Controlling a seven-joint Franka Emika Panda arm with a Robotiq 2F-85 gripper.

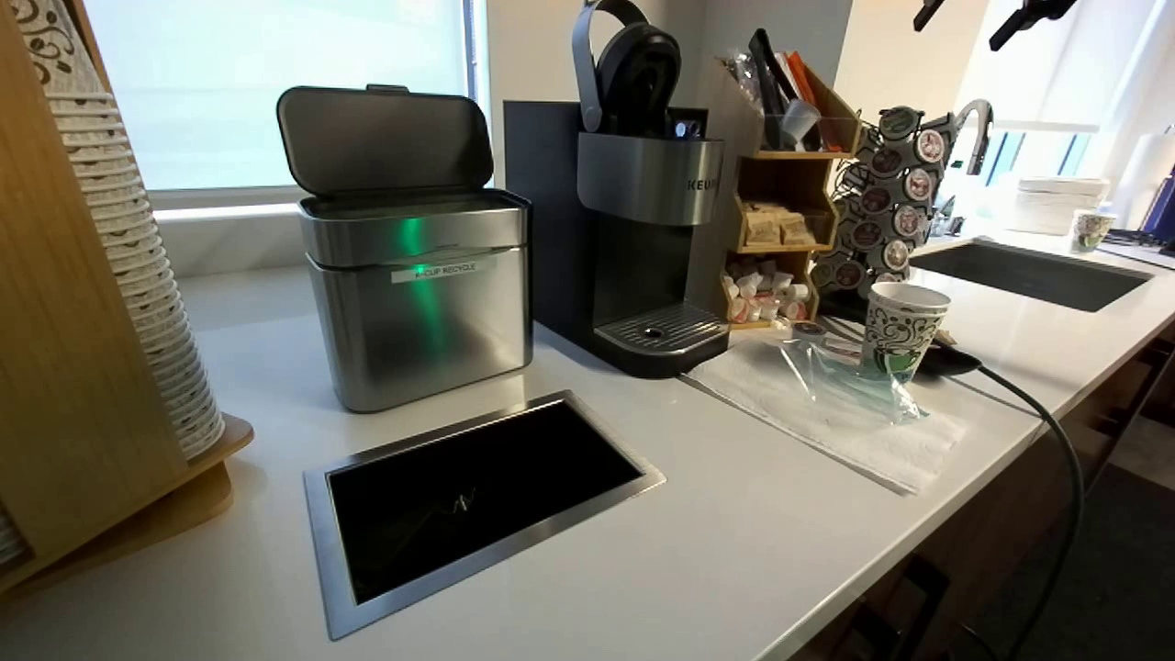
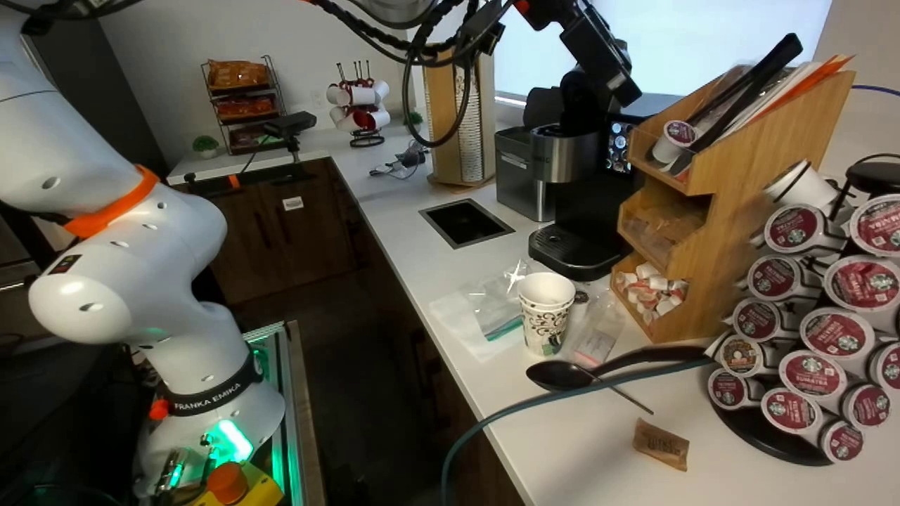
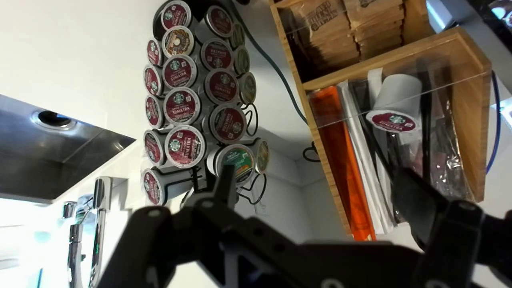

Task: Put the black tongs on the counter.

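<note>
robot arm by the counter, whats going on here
A Franka arm has its gripper up high, open and holding nothing. The black tongs lean in the top compartment of the wooden organizer, along with a coffee pod. They are not yet on the counter, so grasping them is probably the next step.

In the wrist view, the gripper stands with its fingers apart near the lower frame edge, the wooden organizer holds the black tongs, a single pod and an orange item, and racked coffee pods stand on the counter near the sink.
</note>
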